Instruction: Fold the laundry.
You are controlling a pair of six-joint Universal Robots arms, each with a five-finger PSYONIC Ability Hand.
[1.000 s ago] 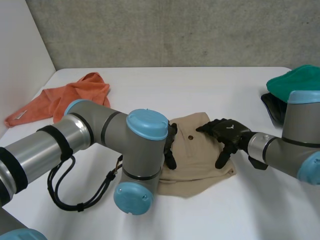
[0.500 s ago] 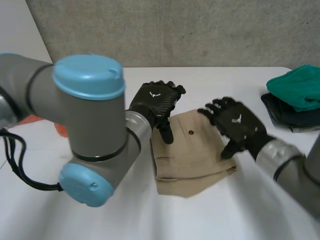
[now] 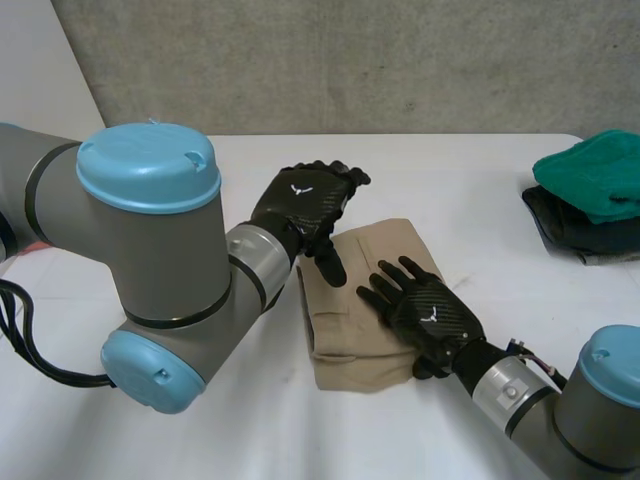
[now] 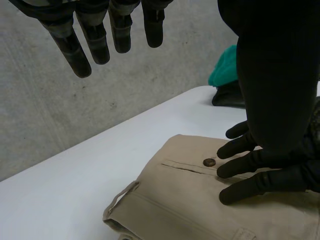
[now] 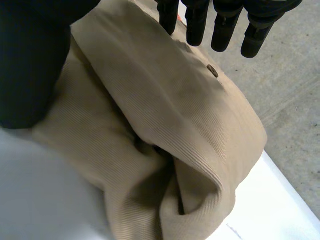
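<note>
A folded tan garment (image 3: 348,312) with a brown button (image 4: 209,162) lies in the middle of the white table (image 3: 470,175). My right hand (image 3: 428,315) rests flat on its right half, open, fingers straight and pointing away from me. In the left wrist view those fingers (image 4: 250,167) lie just beside the button. My left hand (image 3: 303,203) hovers open above the garment's far left corner, apart from the cloth. The right wrist view has my straight fingers (image 5: 220,20) over the garment's (image 5: 165,120) thick folded edge.
A green cloth (image 3: 590,168) sits on a dark folded cloth (image 3: 575,235) at the table's right edge. My left arm's big elbow (image 3: 150,260) stands over the table's left side. A concrete wall (image 3: 350,60) runs behind the table.
My left hand has lifted off the garment and its arm has swung up. My right hand has come toward me from the garment's far right and now lies flat on it.
</note>
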